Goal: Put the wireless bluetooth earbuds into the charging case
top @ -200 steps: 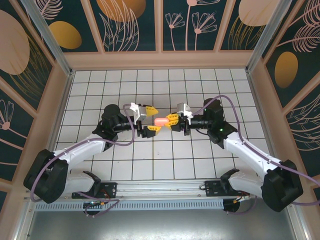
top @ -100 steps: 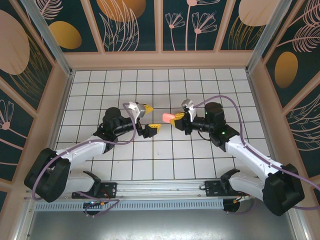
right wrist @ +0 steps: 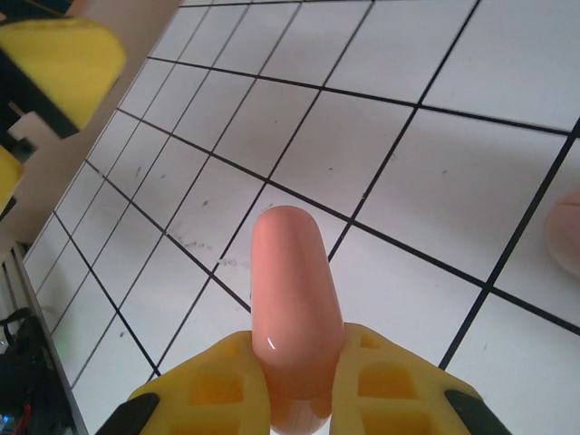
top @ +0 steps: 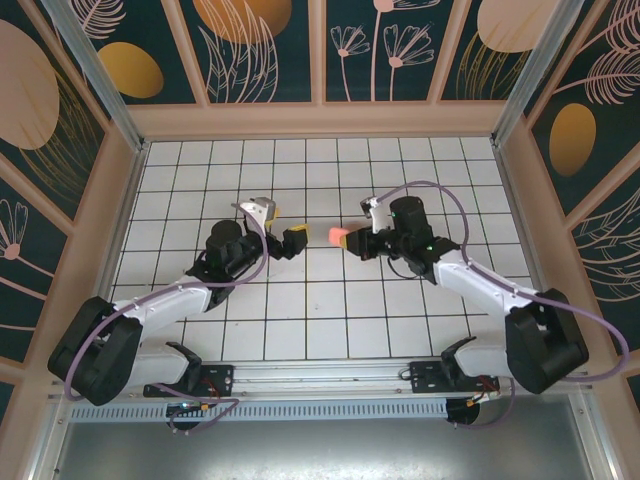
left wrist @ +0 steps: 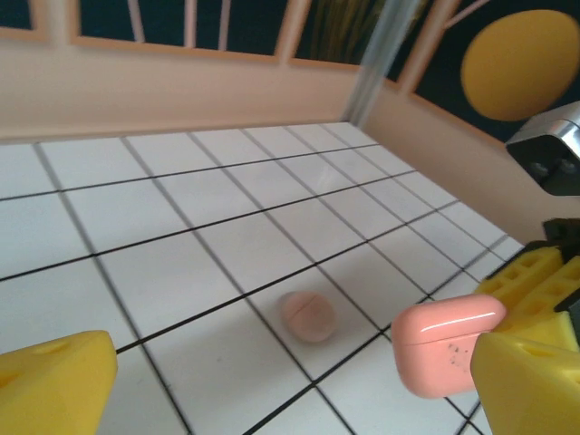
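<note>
The charging case (top: pixel 338 236) is a salmon-pink rounded case with its lid closed, held above the tiled floor. My right gripper (top: pixel 352 241) is shut on one end of it, and its yellow fingers (right wrist: pixel 222 390) clamp the case (right wrist: pixel 294 290) from both sides. My left gripper (top: pixel 282 223) stands open a short way to the left of the case, touching nothing. In the left wrist view the case (left wrist: pixel 444 349) hangs at the right, just beyond my open left gripper (left wrist: pixel 290 399). The earbuds are out of view.
A round pink disc (left wrist: pixel 308 315) with a seam across it lies on a white tile under the space between the grippers; its edge shows as the disc (right wrist: pixel 569 231) at the right. Peach walls (top: pixel 320 120) ring the tiled floor (top: pixel 320 310).
My left gripper has let go of the case, opened wide and drawn back to the left. The right gripper has kept the case and turned a good deal.
</note>
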`<action>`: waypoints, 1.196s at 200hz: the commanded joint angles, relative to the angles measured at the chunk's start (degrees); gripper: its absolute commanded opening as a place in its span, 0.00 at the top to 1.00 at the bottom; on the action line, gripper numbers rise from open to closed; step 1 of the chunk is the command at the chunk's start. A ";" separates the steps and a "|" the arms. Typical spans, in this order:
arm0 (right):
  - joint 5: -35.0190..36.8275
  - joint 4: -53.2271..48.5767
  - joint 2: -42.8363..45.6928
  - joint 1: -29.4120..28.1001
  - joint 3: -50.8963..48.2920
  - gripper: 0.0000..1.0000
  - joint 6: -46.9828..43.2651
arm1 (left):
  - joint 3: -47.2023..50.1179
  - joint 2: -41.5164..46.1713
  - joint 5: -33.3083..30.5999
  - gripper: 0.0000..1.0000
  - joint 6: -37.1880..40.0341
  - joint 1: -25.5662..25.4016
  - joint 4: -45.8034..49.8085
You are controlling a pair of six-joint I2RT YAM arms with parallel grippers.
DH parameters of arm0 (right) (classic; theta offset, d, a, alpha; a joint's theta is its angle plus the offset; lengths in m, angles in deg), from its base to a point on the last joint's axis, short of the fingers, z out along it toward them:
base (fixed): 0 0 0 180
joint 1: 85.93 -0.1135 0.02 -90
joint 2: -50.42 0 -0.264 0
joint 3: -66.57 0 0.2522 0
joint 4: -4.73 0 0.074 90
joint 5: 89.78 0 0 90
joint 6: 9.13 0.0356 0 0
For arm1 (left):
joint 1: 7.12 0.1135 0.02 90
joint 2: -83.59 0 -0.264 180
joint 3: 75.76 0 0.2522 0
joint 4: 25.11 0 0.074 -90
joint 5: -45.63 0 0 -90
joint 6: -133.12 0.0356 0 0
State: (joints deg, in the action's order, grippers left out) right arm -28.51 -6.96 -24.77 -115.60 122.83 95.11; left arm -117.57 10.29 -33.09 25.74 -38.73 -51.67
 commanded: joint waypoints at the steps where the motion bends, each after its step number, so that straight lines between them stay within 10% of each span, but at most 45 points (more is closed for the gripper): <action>1: -0.42 -1.36 -2.87 0.05 3.27 0.92 4.05 | 1.29 1.62 -7.32 0.01 -2.47 -0.02 -0.44; 239: 2.19 -8.82 -35.69 -2.41 26.46 0.88 12.04 | -0.51 -0.09 -14.79 0.01 -3.39 0.03 5.50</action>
State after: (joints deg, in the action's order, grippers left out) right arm -26.59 -14.92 -59.02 -118.48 147.31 105.91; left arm -116.41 10.68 -47.90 22.85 -38.73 -47.08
